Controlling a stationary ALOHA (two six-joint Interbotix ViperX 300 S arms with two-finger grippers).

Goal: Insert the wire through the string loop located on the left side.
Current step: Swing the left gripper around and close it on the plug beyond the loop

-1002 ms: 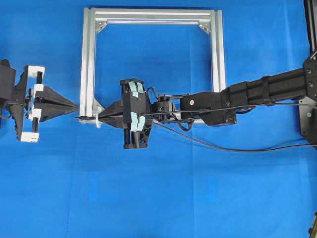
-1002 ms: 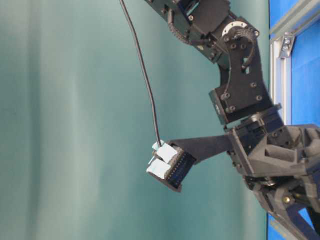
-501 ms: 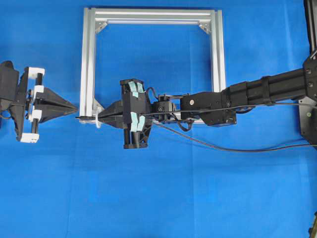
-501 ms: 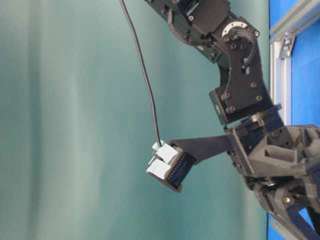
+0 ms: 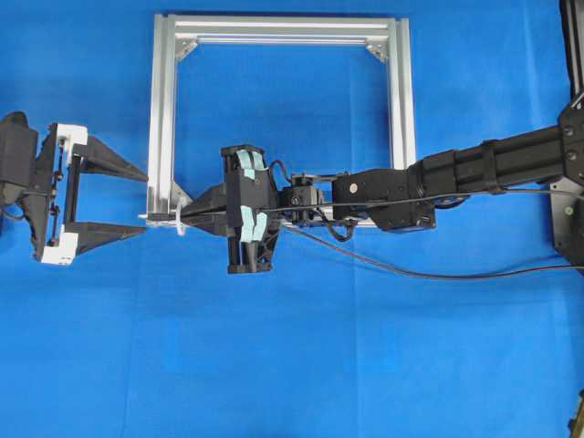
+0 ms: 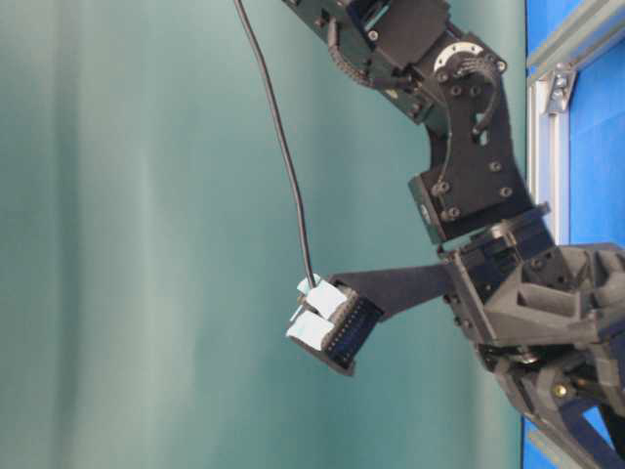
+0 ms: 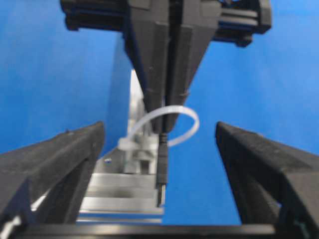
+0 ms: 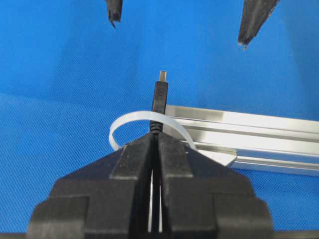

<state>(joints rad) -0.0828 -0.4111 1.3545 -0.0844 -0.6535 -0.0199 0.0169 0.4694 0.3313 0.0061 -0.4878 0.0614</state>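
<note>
Blue cloth [image 5: 301, 365] covers the table. Overhead: right gripper [image 5: 187, 213] is seen clamped on the wire [image 5: 438, 274] at the frame's [image 5: 162, 109] near-left corner, plug end poking left past the rail. Left gripper [image 5: 137, 201] sits just left of it, jaws spread wide, nothing held.

Table level: the right wrist camera's own wire [image 6: 283, 147] is seen hanging slack in a curve down to the right arm's taped camera mount; soft, light.

Left wrist: plug [image 7: 161, 172] is seen through the loop [image 7: 167, 127], silvery tip towards the camera, between the wide-open fingers [image 7: 55, 164], untouched.

Right wrist: shut fingers [image 8: 172, 159] pinch the wire just behind the plug [image 8: 160, 94]; loop [image 8: 137, 121] circles it.

Judgement: cable limp, plug stiff and small, likely slippery. Best hold is the plug body beyond the loop; loop is flimsy, so any pull should be gentle.
</note>
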